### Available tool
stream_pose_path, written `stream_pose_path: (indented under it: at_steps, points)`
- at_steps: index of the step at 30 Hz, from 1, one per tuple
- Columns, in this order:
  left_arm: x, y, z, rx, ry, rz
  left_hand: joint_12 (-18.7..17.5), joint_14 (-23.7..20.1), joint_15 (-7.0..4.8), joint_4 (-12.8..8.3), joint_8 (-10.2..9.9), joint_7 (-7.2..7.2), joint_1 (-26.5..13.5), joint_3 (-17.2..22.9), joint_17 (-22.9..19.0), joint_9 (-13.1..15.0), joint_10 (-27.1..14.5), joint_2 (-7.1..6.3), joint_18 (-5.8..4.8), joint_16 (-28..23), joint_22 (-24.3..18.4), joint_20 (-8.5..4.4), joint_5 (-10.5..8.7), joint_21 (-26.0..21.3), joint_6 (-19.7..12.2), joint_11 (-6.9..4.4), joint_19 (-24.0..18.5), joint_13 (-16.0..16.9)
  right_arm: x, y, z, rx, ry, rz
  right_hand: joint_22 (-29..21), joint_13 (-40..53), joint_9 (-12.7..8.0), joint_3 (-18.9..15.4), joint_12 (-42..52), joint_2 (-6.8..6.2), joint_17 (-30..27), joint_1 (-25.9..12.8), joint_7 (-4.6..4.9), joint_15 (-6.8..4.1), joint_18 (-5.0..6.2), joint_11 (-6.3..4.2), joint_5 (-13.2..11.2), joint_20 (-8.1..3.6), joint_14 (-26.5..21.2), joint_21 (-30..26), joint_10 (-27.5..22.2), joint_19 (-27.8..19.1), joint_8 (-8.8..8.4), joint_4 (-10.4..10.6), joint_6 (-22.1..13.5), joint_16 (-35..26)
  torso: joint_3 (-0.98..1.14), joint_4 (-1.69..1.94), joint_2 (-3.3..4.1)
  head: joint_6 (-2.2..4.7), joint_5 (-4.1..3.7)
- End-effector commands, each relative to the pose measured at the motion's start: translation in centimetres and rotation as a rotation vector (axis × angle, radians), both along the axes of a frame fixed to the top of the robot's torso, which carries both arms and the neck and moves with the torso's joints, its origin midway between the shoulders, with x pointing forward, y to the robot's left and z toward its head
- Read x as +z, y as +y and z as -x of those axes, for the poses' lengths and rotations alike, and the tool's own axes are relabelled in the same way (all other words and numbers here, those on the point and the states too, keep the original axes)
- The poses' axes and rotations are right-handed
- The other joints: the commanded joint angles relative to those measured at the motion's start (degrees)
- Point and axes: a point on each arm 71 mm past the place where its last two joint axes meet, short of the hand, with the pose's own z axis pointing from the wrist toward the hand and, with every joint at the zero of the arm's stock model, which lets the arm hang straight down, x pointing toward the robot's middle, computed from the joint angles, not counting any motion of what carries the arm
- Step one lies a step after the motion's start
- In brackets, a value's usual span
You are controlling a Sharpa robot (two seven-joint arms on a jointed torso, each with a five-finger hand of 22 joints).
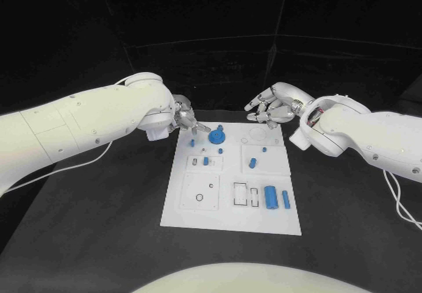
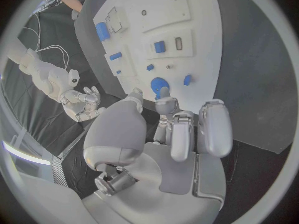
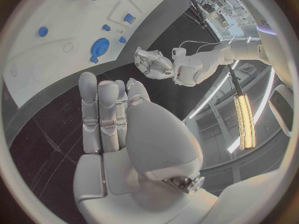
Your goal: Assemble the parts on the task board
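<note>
Task board (image 1: 230, 210) holds blue parts (image 1: 271, 196) in recesses.

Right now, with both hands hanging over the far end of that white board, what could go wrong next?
1. The left hand hovers close to the blue round part at the task board's far end; a slightly off reach might knock it or the small blue piece beside it.
2. The small parts are only about as wide as a finger, so a grip could slip.
3. The right hand is near the same end; the hands might crowd each other.
</note>
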Motion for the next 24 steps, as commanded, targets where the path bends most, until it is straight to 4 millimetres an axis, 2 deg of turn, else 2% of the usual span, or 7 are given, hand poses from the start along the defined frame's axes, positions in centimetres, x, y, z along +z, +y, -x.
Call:
stream_pose_path:
  at_steps: [1,8,12,18,24]
  points:
    - [-0.3,0.6,-0.7,-0.006,0.068,-0.072,-0.38,5.94,0.46,-0.28,-0.46,0.25,1.27,-0.57,15.09,-0.44,-0.41,0.21,0.25,0.18,-0.14,0.57,0.11,-0.39,-0.38,0.19,0.0,-0.22,0.1,0.2,0.0,0.01,-0.002,-0.003,0.03,-0.06,-0.08,0.21,-0.23,-0.45,0.07,-0.04,0.0,-0.13,0.04,-0.14,0.3,0.04,0.75,0.16,-0.2,-0.38,-0.01,0.02,0.5,-0.05,-0.01,-0.06,0.05,0.08,0.35]
    - [-1.0,1.6,-2.7,0.022,0.067,-0.144,-0.63,5.94,0.64,-0.64,-0.89,0.38,3.16,-1.21,15.09,-1.19,-1.1,1.03,0.42,0.18,-0.75,0.81,0.12,-1.03,-0.16,0.35,-0.29,-0.8,0.1,0.3,0.0,0.012,-0.001,-0.004,0.04,-0.06,-0.08,0.29,-0.23,-0.45,0.06,-0.02,0.0,-0.13,0.04,-0.15,0.33,0.04,0.75,0.17,-0.19,-0.39,-0.03,0.05,0.48,-0.06,-0.15,-0.29,0.19,0.27,0.92]
    - [-1.6,1.8,-3.5,0.022,0.05,-0.185,-0.63,5.94,0.68,-0.61,-0.96,0.43,3.36,-1.34,15.09,-1.32,-1.2,1.23,0.42,0.18,-0.75,0.84,0.12,-1.05,-0.1,0.39,-0.31,-0.86,0.1,0.3,0.0,0.014,-0.002,-0.004,0.04,-0.06,-0.08,0.29,-0.23,-0.45,0.06,-0.02,0.0,-0.13,0.04,-0.15,0.33,0.04,0.75,0.17,-0.19,-0.39,-0.03,0.05,0.48,-0.06,-0.11,-0.18,0.14,0.12,0.79]
    - [-2.6,1.6,-4.2,0.018,0.058,-0.205,-0.25,5.94,0.71,-0.5,-1.0,0.45,3.45,-1.54,15.09,-1.46,-0.99,1.43,0.34,0.18,-0.42,0.88,0.11,-0.77,0.06,0.42,-0.18,-0.39,0.1,0.5,0.0,0.016,-0.003,-0.006,0.04,-0.06,-0.08,0.29,-0.23,-0.45,0.06,-0.02,0.0,-0.13,0.04,-0.15,0.33,0.04,0.75,0.17,-0.19,-0.39,-0.03,0.05,0.48,-0.06,-0.1,-0.12,0.14,0.04,0.86]
    - [-3.5,1.2,-4.3,-0.001,0.077,-0.201,-0.06,5.94,0.74,-0.21,-1.09,0.47,3.32,-2.18,15.09,-1.73,-0.96,1.56,0.33,0.18,-0.34,0.93,0.1,-0.72,0.32,0.44,-0.15,-0.3,0.1,0.6,0.0,0.019,-0.003,-0.007,-0.02,-0.06,-0.09,0.38,-0.24,-0.44,0.0,0.05,0.0,-0.13,0.06,-0.16,0.39,0.04,0.74,0.11,-0.2,-0.44,-0.05,0.07,0.46,-0.14,-0.11,-0.22,0.15,-0.03,1.05]
